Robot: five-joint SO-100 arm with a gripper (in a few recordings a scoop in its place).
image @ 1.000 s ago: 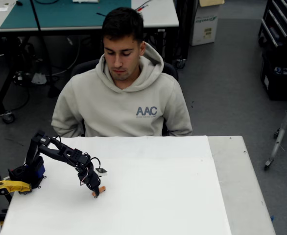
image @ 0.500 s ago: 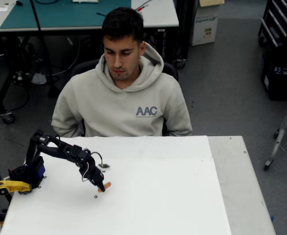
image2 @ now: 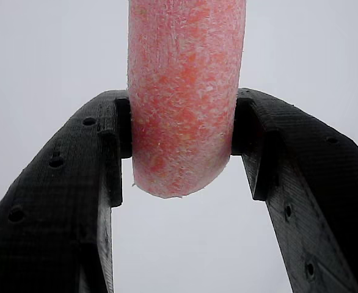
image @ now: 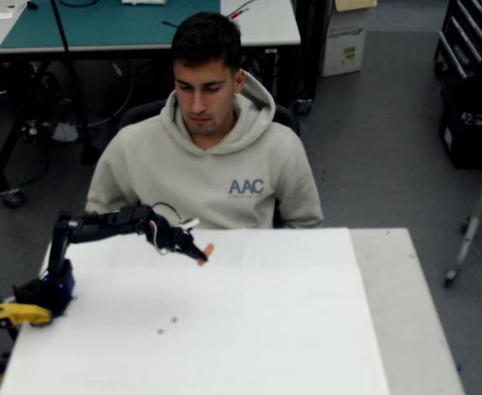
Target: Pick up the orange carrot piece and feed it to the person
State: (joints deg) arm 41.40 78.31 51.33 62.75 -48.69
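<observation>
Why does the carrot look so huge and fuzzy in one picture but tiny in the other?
In the wrist view the camera sits right by the carrot, so it looms large, its speckled surface sharp, with the plain backdrop a soft grey blur behind the black fingers. In the overhead view the evenly lit carrot is a small orange dab, too small for detail, near the person.

White table (image: 307, 329), green-topped desk (image: 101, 25) behind, cardboard box (image: 345, 37), grey floor (image: 389, 148)
</observation>
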